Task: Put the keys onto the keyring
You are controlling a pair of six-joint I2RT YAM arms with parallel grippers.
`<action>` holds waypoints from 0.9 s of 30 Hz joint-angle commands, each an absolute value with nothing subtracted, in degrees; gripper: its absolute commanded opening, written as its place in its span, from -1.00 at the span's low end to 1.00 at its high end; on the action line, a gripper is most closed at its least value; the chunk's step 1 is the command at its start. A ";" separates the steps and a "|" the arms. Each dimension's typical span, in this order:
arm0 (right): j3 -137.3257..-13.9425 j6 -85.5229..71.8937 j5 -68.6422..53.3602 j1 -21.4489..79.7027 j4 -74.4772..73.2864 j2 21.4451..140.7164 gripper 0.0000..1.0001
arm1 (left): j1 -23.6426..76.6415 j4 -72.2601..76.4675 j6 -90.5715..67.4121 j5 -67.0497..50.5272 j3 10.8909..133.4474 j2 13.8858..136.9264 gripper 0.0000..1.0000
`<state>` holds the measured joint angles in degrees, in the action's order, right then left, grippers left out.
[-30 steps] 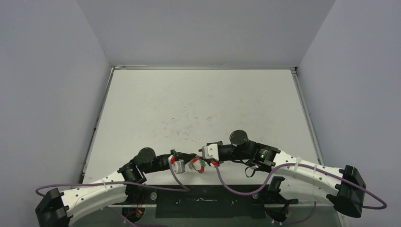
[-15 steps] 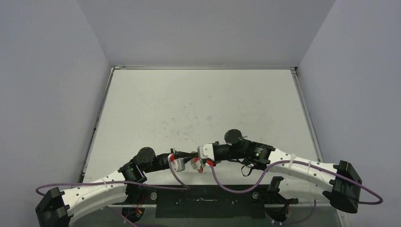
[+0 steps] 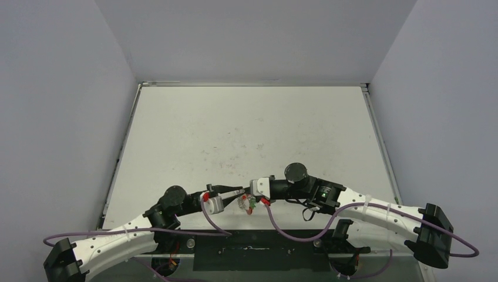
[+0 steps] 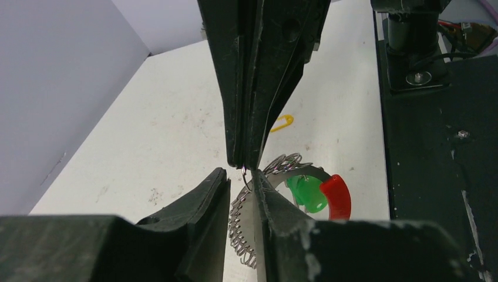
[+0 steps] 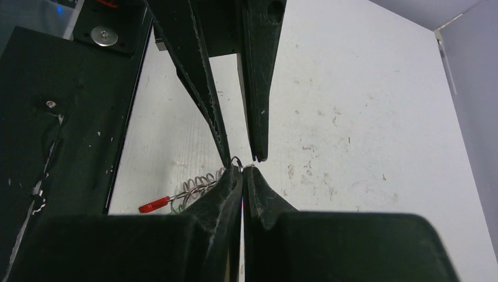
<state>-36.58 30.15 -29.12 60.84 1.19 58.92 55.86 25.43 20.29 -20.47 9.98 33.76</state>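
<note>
We're under even, soft overhead light, the white table (image 3: pixel 246 129) bright with no glare and only faint shadows. Up close, the left gripper (image 4: pixel 238 173) looms near-black and soft-edged, while the keyring (image 4: pixel 282 163) coil throws tiny sharp glints.

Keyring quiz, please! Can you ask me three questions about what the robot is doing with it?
1. True or false: the yellow key hangs on the keyring.
2. Which key sits beside the keyring's red piece? A green, B blue, C black.
3. Which gripper is shut on the keyring's wire end?

Key: 1. False, it lies on the table, apart from the ring. 2. A, the green key. 3. The right gripper.
</note>
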 commanded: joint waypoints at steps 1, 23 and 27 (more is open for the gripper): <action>-34.12 26.24 -28.52 60.86 10.64 55.69 -1.00 | 56.27 31.72 18.62 -18.95 8.78 30.78 -0.58; -30.41 18.62 -27.72 60.68 22.01 53.13 -1.00 | 56.35 35.14 15.38 -17.93 7.22 32.01 -0.42; -29.90 17.58 -27.75 60.70 23.43 53.52 -1.00 | 56.40 40.91 12.68 -17.07 5.97 33.65 -0.42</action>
